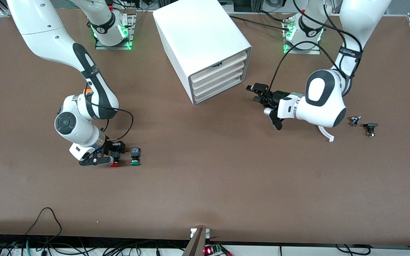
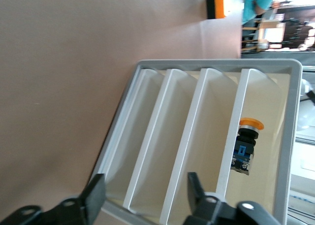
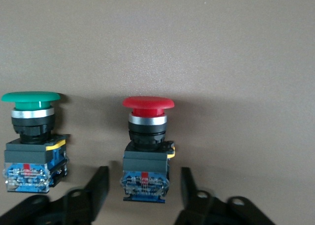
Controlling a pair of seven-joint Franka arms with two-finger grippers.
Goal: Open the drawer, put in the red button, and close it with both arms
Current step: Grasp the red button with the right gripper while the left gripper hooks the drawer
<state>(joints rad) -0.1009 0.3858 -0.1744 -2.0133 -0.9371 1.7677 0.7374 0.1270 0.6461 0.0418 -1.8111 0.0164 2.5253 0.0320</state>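
The red button (image 1: 114,164) lies on its side on the table near the right arm's end, its red cap toward the front camera. In the right wrist view the red button (image 3: 146,151) has its blue-and-black body between the open fingers (image 3: 98,185), with a gap on each side. My right gripper (image 1: 113,156) (image 3: 143,194) is down at the table around it. The white cabinet (image 1: 198,35) has four stacked slots (image 1: 219,76), all open. My left gripper (image 1: 257,94) (image 2: 145,198) is open and empty, just in front of the slots (image 2: 187,136).
A green-capped button (image 1: 135,158) (image 3: 32,136) lies beside the red one. An orange-capped button (image 2: 246,148) sits in the cabinet's top slot. An orange box (image 2: 219,3) sits by the right arm. Small dark parts (image 1: 370,128) and a white curved piece (image 1: 327,136) lie at the left arm's end.
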